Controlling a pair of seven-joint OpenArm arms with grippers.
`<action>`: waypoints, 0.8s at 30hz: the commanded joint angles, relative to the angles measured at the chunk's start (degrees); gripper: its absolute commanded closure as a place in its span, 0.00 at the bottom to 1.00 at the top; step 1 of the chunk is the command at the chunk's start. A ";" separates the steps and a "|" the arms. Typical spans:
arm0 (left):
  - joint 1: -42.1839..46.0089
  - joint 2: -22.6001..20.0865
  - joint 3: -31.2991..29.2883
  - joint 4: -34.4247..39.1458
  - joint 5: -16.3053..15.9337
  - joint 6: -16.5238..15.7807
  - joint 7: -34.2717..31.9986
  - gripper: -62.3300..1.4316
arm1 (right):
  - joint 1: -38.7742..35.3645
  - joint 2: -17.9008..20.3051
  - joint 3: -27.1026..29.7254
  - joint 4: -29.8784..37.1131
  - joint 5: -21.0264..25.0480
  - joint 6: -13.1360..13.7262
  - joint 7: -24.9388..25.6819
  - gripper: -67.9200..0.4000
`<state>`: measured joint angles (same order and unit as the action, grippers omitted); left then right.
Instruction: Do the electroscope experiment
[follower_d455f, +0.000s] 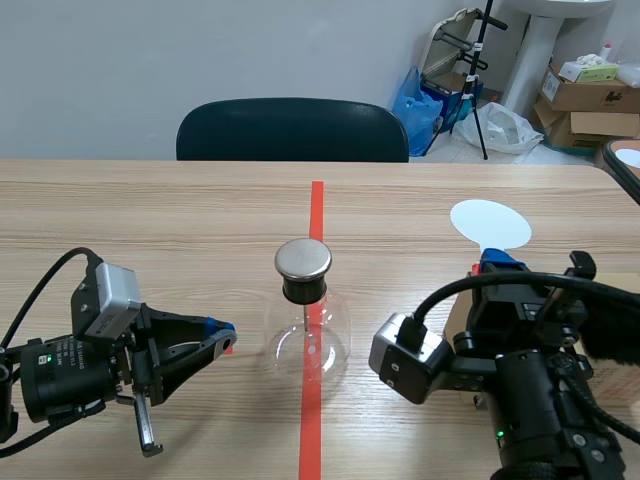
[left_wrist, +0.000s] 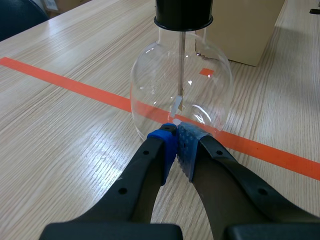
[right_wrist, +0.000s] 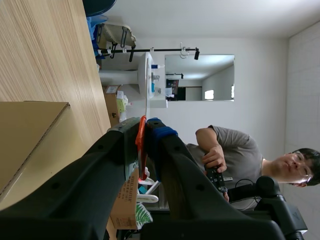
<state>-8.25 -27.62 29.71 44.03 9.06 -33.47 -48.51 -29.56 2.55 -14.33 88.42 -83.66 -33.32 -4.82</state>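
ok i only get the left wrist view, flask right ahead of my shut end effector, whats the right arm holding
observer: The right end effector is shut on the orange handle of a white disc.
operator: is the disc touching the flask yet
observer: No. The disc is well apart from the flask, over on the right arm's side, and nothing touches the round metal cap on top.
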 joint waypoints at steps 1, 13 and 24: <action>-0.17 0.13 -0.07 1.14 -0.48 -0.13 -1.03 0.93 | 0.02 0.31 0.22 0.33 -0.04 -0.46 0.22 0.98; -0.15 0.13 -0.07 1.14 -0.50 -0.17 -1.03 0.93 | 0.02 0.31 0.22 0.33 -0.04 -0.46 15.87 0.98; -0.17 0.13 -0.15 1.14 -0.50 0.79 -1.20 0.93 | 0.02 0.31 0.22 0.33 -0.04 -0.46 31.36 0.98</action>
<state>-8.25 -27.62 29.71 44.03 9.06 -32.64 -48.56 -29.56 2.55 -14.33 88.42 -83.66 -33.34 26.20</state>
